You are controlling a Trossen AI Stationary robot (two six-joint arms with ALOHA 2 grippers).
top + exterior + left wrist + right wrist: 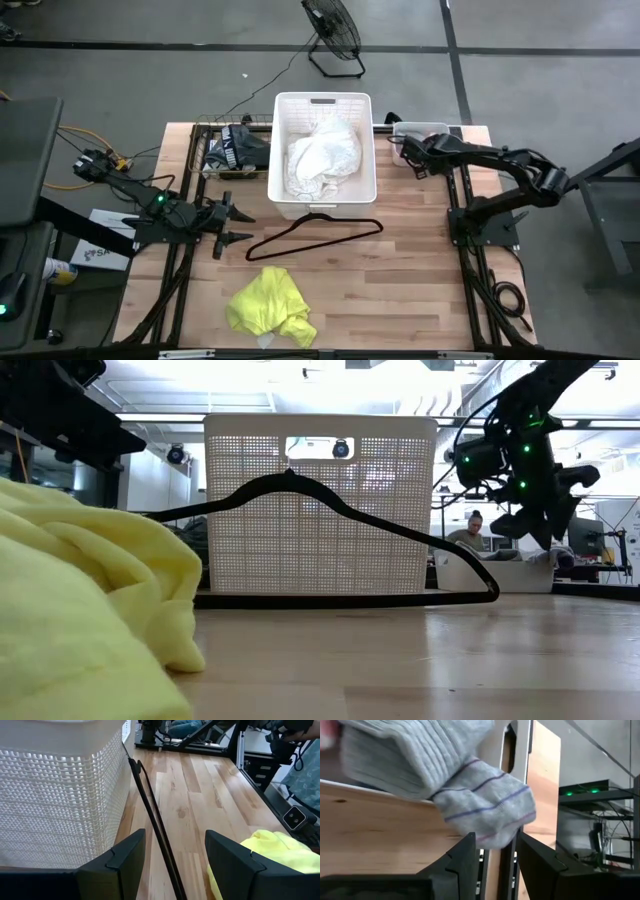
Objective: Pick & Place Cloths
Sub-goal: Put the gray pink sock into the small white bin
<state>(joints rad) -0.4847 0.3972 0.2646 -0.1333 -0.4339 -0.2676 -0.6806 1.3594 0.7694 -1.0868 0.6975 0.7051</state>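
High view is showing the white cloth (322,160) lying in the basket (284,110); the yellow cloth (270,305) is waiting beyond the left gripper (243,226) fingers, spread empty; the right gripper (495,851) fingers are open at a grey sock (470,785).

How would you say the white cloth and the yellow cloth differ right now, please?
The white cloth lies bundled inside the basket, while the yellow cloth lies on the bare table near its front edge. The white cloth looks the bigger heap, filling much of the basket; the yellow cloth is a smaller, flatter crumple. The left gripper hovers nearer the yellow cloth than the white one. Both are loose, crumpled fabric that no gripper holds.
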